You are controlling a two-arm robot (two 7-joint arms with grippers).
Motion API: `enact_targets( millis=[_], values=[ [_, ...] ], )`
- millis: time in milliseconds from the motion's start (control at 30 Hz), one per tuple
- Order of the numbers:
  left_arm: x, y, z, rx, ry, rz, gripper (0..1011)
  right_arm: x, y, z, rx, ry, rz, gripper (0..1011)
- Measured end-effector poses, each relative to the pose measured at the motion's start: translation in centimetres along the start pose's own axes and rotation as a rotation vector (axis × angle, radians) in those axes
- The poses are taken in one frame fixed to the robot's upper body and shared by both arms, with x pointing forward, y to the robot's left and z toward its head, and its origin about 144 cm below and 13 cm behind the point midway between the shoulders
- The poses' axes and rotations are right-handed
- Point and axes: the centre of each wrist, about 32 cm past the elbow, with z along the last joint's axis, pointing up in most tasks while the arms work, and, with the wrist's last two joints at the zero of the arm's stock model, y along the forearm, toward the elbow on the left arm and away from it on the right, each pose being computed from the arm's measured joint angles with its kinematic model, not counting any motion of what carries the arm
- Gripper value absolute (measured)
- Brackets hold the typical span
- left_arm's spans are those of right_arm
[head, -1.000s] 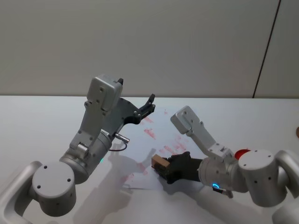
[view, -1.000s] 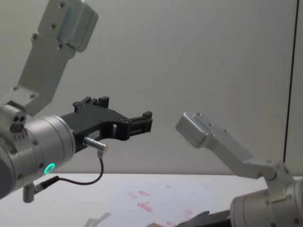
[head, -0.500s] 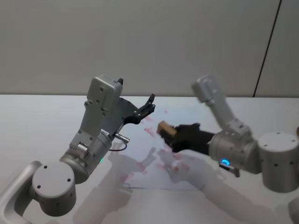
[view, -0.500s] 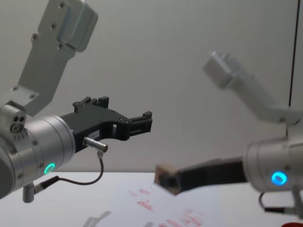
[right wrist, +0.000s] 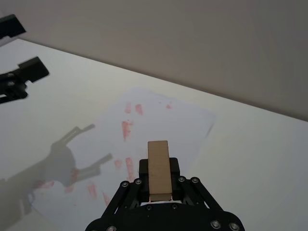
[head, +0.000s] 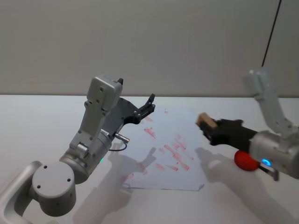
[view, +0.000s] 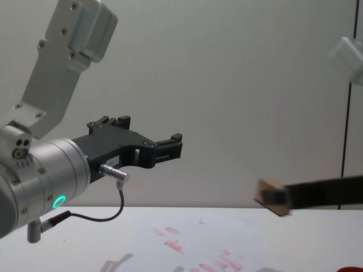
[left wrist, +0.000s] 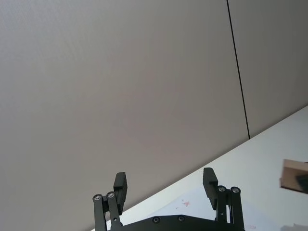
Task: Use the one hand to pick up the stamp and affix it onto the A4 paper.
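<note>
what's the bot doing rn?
The right gripper is shut on the stamp, holding it in the air near the right edge of the A4 paper, not touching the sheet. The paper lies flat on the table and already carries many red prints. A red object sits on the table under the right arm. The left gripper hangs idle above the paper's left side, fingers open and holding nothing.

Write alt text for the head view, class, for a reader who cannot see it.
The right end effector holds the stamp in the air over the right edge of the A4 paper, which lies flat on the white table with red prints on it. The left end effector hovers open above the paper's far left corner.
</note>
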Motion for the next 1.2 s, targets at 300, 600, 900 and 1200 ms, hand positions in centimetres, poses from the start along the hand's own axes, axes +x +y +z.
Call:
enact_targets(
  millis=[300,600,900,1200],
  values=[
    [0.0,0.0,0.0,0.000,0.000,0.000,1003,1.4,-2.9,-2.0,-0.036,0.023,-0.096,221],
    [0.0,0.0,0.0,0.000,0.000,0.000,1003,2.0,-4.5,-3.6,-0.057,0.018,-0.165,221],
    [0.0,0.0,0.0,0.000,0.000,0.000,1003,1.9,-4.4,-4.6,-0.068,-0.003,-0.198,221],
    [0.0,0.0,0.0,0.000,0.000,0.000,1003,1.9,-3.8,-4.9,-0.087,-0.025,-0.217,221]
  ],
)
